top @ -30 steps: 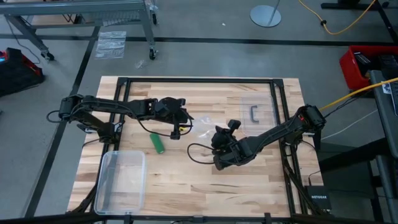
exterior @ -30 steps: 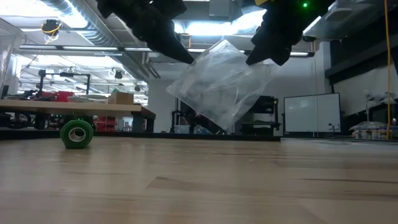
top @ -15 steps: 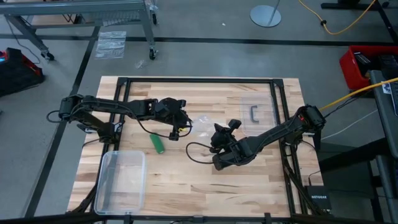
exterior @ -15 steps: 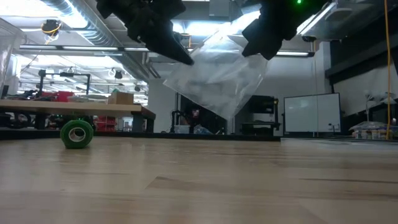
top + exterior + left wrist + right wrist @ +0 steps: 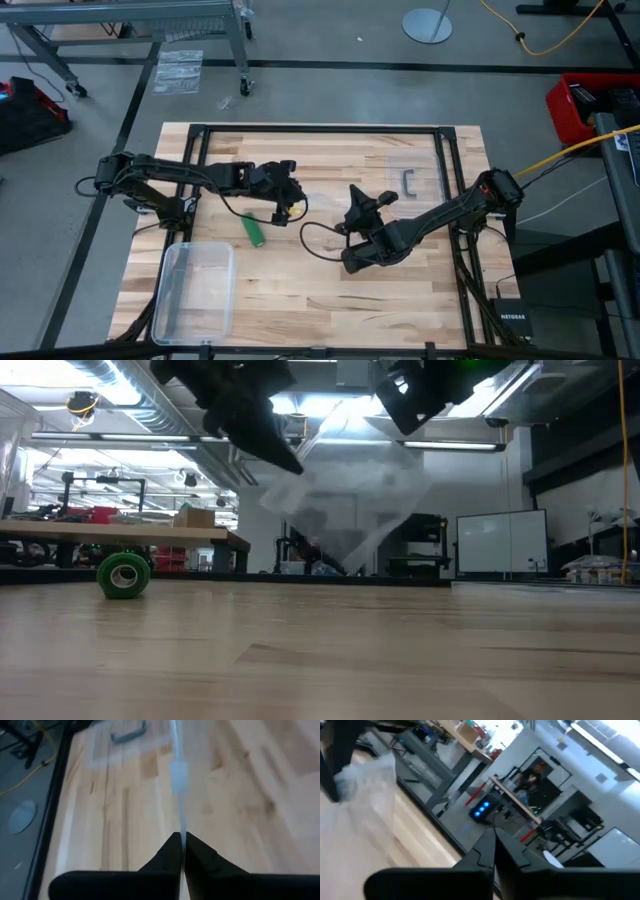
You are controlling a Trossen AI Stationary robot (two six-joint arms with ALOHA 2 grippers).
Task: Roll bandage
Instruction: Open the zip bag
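Note:
The bandage is a small green roll (image 5: 254,230) (image 5: 123,574) lying on its curved side on the table, with no gripper touching it. To its right, a clear plastic bag (image 5: 345,500) hangs in the air between my two grippers. My left gripper (image 5: 297,204) (image 5: 181,840) is shut on the bag's left side. My right gripper (image 5: 352,196) (image 5: 492,837) is shut on nothing, clear of the bag. From above the bag barely shows. My left gripper pinches an edge of the bag (image 5: 180,827) between its two fingers, slanting down from the table's left. The film runs edge-on away from the fingertips, clear of the table. My right gripper is shut on nothing, clear of the bag. Its fingertips are in plain view. The bag hangs from my left gripper, clear of the table.
A clear plastic box (image 5: 195,290) stands at the near left of the table. A clear lid with a dark handle (image 5: 408,182) (image 5: 129,734) lies at the far right. Bare wood lies between and in front of the arms.
My left gripper has shut on the bag's left edge. My right gripper has turned at the wrist and risen. The bag, which hung slanting below the right gripper, now hangs from my left gripper, and its lower end is at about the same height.

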